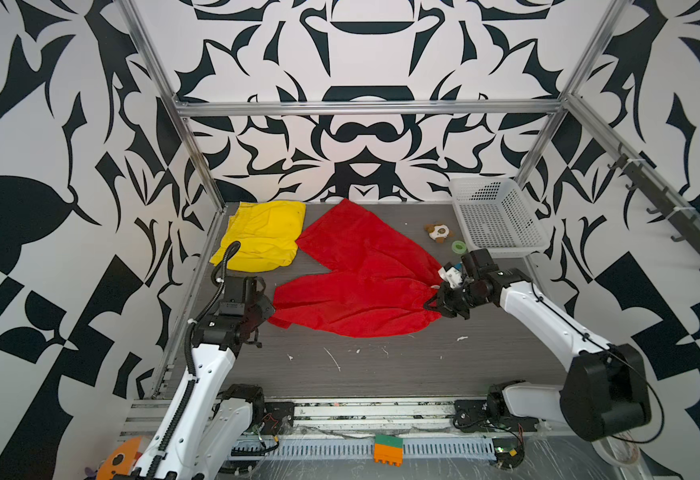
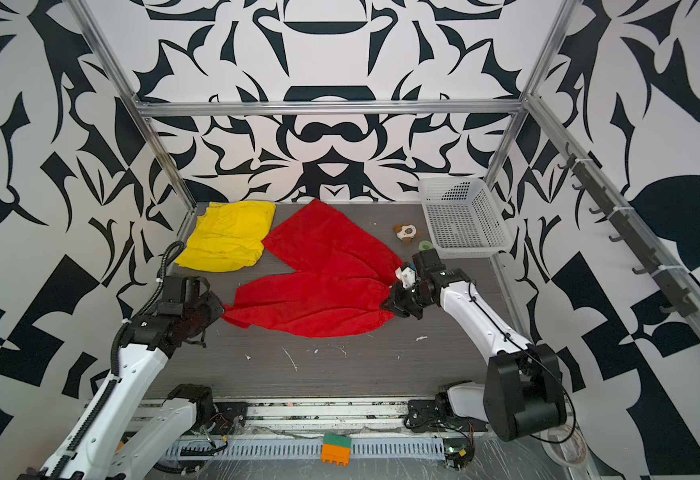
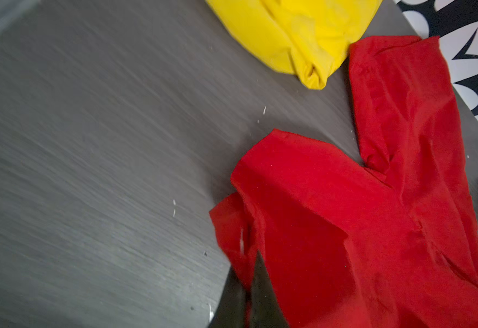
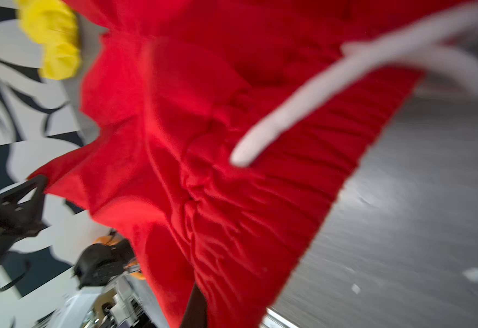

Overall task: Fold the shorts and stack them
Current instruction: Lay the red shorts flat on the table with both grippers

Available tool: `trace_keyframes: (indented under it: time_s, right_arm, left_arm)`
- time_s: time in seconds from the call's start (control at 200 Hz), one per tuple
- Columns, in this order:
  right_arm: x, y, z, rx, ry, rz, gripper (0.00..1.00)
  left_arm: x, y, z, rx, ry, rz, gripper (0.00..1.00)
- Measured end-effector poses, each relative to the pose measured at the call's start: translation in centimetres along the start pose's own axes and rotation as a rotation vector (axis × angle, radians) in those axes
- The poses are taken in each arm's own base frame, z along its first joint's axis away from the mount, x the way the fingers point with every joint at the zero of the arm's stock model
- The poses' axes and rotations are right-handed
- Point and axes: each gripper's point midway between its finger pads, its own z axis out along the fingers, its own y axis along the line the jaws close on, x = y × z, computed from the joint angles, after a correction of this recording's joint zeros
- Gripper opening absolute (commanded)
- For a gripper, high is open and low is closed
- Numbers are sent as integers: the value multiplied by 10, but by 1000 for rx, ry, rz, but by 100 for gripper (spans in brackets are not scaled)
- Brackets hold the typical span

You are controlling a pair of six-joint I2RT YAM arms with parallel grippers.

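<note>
Grey tabletop (image 1: 381,365) is bearing the red shorts (image 1: 361,286), lying lengthwise between the arms, the left gripper (image 1: 271,313) pinching a leg hem, the right gripper (image 1: 433,301) at the waistband, its grip untellable, the yellow shorts (image 1: 263,235) sitting folded nearer the left.

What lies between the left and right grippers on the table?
The red shorts, spanning from left gripper to right gripper; shown in both top views.

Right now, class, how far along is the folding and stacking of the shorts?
Done: the yellow shorts look folded at the back. In hand: the red shorts lie spread open, with the left claw and right claw at their ends. Left: folding the red pair, then stacking both.
</note>
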Motion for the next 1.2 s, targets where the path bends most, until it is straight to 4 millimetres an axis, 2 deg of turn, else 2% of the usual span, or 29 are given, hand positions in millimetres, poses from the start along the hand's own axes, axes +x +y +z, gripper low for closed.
trace_keyframes:
  time_s: [0.055,0.095,0.195,0.255,0.34,0.425,0.465,0.525,0.57,0.635,0.73,0.835,0.91,1.005,1.105,1.195]
  right_arm:
    - [8,-13,-3,60,4,19,43]
    - [12,-20,-6,101,3,21,48]
    - [16,-29,-24,185,-33,26,51]
    - [11,-23,-41,212,-77,11,51]
    - [-4,-2,-66,205,-166,-41,50]
    - [-12,17,-72,189,-214,-103,49]
    - [-9,25,-66,181,-207,-137,48]
    - [-2,39,-47,155,-171,-191,48]
    - [5,49,-25,126,-136,-225,47]
    - [14,54,9,97,-75,-235,45]
    - [24,41,54,98,1,-191,45]
    - [28,10,84,139,40,-113,45]
    - [30,-8,92,159,49,-66,45]
    - [26,-27,92,163,39,-5,45]
    - [19,-46,78,157,-1,67,46]
    - [8,-65,56,170,-54,128,47]
  left_arm:
    - [17,8,3,3,49,-26,45]
    - [27,12,3,7,75,-55,53]
    - [34,12,-7,50,82,-86,62]
    - [31,8,-15,80,69,-86,64]
    - [24,-3,-26,123,55,-79,65]
    - [21,-16,-27,166,67,-66,64]
    - [21,-22,-23,185,88,-64,64]
    - [24,-31,-14,210,120,-65,63]
    - [26,-36,-6,226,139,-66,63]
    - [34,-39,9,230,178,-66,63]
    - [46,-40,28,221,229,-60,63]
    - [49,-43,40,217,254,-57,64]
    - [47,-46,44,223,250,-57,64]
    - [45,-49,47,229,241,-56,64]
    - [41,-52,49,233,229,-45,64]
    - [36,-56,51,236,221,-32,65]
